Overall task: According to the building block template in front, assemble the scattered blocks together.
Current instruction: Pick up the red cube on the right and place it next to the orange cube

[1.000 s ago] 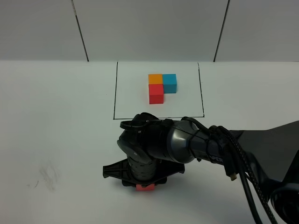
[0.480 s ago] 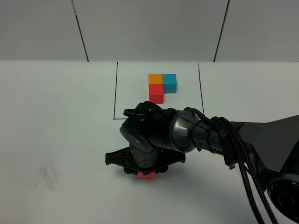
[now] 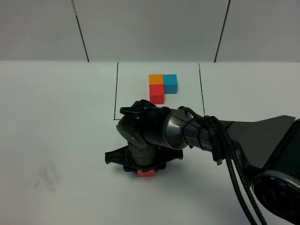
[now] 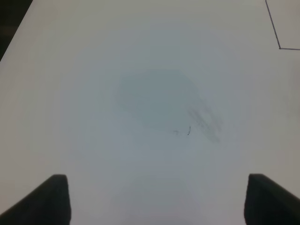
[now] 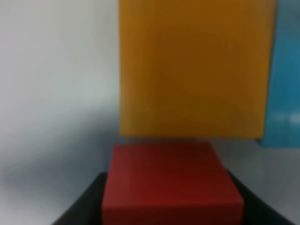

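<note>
The building block template (image 3: 161,86), an L of orange, blue and red cubes, sits inside the black drawn frame at the back. My right gripper (image 3: 146,169) reaches across the middle, pointing down, shut on the red block (image 3: 146,173). In the right wrist view the red block (image 5: 171,185) sits between the dark fingers, close against the orange block (image 5: 194,68), with the blue block (image 5: 283,75) beside the orange one. The arm hides the orange and blue blocks in the exterior view. My left gripper (image 4: 154,199) is open over bare table.
The white table (image 3: 56,117) carries a faint grey smudge (image 3: 47,176) at the front left, also under the left gripper as a smudge (image 4: 204,119). A corner of the black frame line (image 4: 273,28) shows in the left wrist view. Thick cables (image 3: 239,173) trail off the right arm.
The right gripper has carried the red block a short way back toward the framed template. The left gripper has stayed open.
</note>
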Available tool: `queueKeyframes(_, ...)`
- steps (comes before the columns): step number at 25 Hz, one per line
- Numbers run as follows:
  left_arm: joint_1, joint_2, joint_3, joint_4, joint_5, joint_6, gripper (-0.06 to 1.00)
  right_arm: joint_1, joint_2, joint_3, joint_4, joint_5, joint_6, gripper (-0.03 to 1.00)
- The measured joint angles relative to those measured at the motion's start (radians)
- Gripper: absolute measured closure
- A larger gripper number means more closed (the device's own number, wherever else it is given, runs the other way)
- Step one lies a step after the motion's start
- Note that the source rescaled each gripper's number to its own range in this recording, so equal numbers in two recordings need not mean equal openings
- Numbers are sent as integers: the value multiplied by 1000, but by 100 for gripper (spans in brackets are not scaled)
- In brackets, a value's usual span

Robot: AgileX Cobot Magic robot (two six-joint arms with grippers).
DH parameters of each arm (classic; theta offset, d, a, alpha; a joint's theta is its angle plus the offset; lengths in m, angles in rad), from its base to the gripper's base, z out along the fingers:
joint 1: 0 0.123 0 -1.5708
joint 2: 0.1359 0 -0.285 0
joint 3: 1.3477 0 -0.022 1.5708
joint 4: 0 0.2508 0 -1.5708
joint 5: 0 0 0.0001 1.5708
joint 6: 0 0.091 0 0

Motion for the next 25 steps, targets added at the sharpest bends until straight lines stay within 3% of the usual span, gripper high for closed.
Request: queueKeyframes(25, 0, 0, 0, 1, 0, 1, 30, -33, 5, -2, 16, -30, -3, 97)
